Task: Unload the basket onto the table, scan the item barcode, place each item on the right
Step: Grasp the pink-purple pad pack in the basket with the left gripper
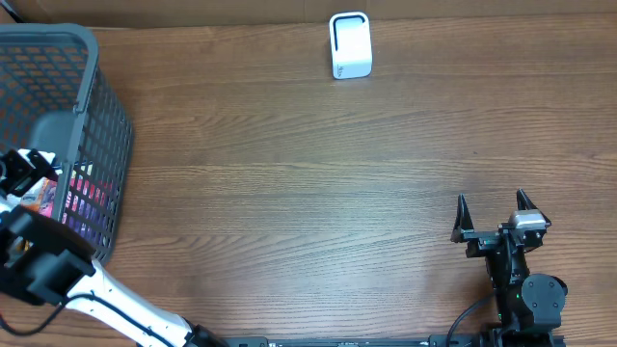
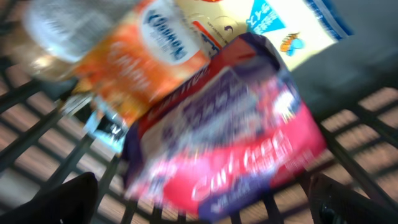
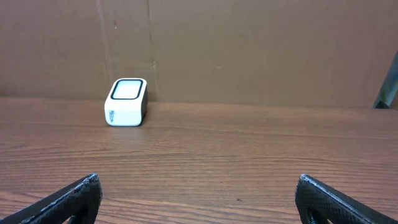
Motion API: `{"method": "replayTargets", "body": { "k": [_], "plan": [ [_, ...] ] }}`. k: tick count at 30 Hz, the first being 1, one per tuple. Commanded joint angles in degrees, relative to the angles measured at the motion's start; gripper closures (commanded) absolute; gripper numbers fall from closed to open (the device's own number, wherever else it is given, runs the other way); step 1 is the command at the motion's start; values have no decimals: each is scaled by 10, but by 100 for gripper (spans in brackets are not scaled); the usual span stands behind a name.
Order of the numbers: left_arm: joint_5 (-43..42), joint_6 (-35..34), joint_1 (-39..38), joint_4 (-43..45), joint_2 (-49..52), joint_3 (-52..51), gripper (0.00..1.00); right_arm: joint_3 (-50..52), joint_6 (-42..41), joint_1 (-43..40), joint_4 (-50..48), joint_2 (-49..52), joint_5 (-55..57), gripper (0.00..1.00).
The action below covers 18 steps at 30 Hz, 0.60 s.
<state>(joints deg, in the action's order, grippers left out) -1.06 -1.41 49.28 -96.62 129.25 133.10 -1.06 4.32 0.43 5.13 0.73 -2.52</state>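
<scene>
**Item.** The purple-and-pink packet [image 2: 236, 143] lies inside the grey mesh basket [image 1: 108, 135], which stands at the left edge of the tabletop [image 1: 289, 193]. In the left wrist view the packet is flat, printed face up. Its long axis and lettering run diagonally, from lower left to upper right. The view is blurred, so no barcode can be made out.

**Container contents.** An orange packet [image 2: 134, 62] overlaps the upper left corner of the purple-and-pink packet. A yellow-and-blue packet [image 2: 273, 25] lies just beyond both. A clear wrapped item [image 2: 68, 28] sits at the upper left, its type unreadable. The basket's side-wall bars show beside the pile.

**Left gripper.** The left gripper [image 2: 202, 186] is above the basket, directly over the purple-and-pink packet. Its fingers are spread wide, one at each lower corner of the wrist view, and they pinch nothing.

**Right gripper.** The right gripper [image 1: 492, 200] is near the front right corner of the tabletop, with its fingers spread and nothing between them. It points toward the far edge.

**Scanner.** The white scanner [image 1: 350, 44] stands at the far edge, slightly right of centre, against a cardboard wall [image 3: 249, 50]. Its dark-framed window faces upward. It is well apart from the basket and from both grippers.

**Obstructions.** The basket's mesh wall stands between the packets and the scanner.
</scene>
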Motion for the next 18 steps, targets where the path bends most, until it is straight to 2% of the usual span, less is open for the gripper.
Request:
{"method": "replayTargets", "body": {
  "k": [1,7,12,18],
  "plan": [
    [-58,-11,28,-2,-100,1,0,6,2,3,-4,-6,3,0],
    [-65,-14,50,-2,-167,-10,0,6,2,3,-4,-6,3,0],
    [-61,-16,50,4,-172,-54,0,6,2,3,-4,-6,3,0],
    [-63,-18,50,101,-172,-162,0,6,2,3,-4,-6,3,0]
  ]
}}
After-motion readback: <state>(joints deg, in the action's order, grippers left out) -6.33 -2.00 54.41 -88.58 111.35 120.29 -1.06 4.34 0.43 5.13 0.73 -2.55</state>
